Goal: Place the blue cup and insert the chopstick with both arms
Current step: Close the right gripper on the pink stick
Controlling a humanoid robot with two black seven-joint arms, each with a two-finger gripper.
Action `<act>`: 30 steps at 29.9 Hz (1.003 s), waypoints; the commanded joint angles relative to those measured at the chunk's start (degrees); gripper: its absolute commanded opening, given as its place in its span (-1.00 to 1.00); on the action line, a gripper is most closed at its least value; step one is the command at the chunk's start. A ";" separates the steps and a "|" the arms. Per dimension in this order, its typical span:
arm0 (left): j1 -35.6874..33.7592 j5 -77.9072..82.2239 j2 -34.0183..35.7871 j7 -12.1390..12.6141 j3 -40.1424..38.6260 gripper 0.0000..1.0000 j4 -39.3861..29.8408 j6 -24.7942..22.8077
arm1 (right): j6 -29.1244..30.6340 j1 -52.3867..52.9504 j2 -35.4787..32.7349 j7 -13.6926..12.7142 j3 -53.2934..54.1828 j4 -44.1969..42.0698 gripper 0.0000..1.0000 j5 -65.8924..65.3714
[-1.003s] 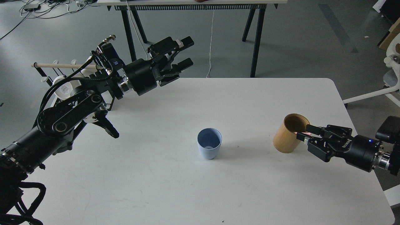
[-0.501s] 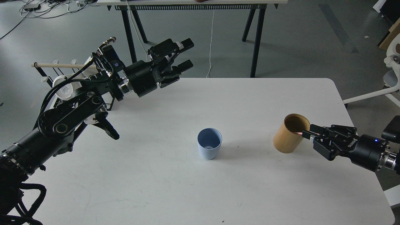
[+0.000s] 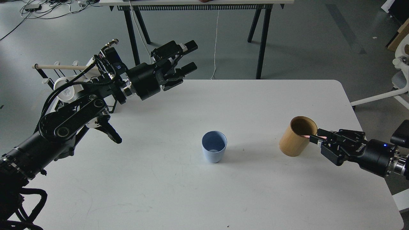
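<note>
The blue cup [image 3: 214, 150] stands upright and alone near the middle of the white table [image 3: 255, 105]. To its right stands a tan bamboo cylinder [image 3: 292, 143]. My right gripper [image 3: 314, 138] is at the cylinder's right rim, its fingers shut on the pink chopstick [image 3: 306, 136]. Only a little pink of the stick shows, between the fingertips and the rim and again between the fingers; the rest is hidden inside the cylinder or by the gripper. My left gripper [image 3: 189, 57] hangs open and empty above the table's far left edge, well away from the cup.
Behind my left arm a rack holds white mugs [image 3: 65, 91] and a pale wooden rod [image 3: 60, 67]. Black table legs [image 3: 262, 41] stand beyond the far edge. A white chair base [image 3: 397, 86] sits off the right side.
My right gripper has drawn back to the right, from over the bamboo cylinder's mouth to its right rim, keeping hold of the pink stick. The left arm has barely shifted.
</note>
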 commanded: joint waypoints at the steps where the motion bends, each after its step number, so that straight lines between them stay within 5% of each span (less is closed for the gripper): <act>1: 0.01 0.01 0.08 0.00 0.01 0.90 0.00 0.00 | 0.00 -0.02 -0.07 0.00 0.00 0.00 -0.30 0.00; 30: 0.01 0.01 0.00 0.00 0.01 0.90 0.00 0.00 | 0.00 -0.19 -0.60 0.00 0.18 -0.26 -0.68 0.09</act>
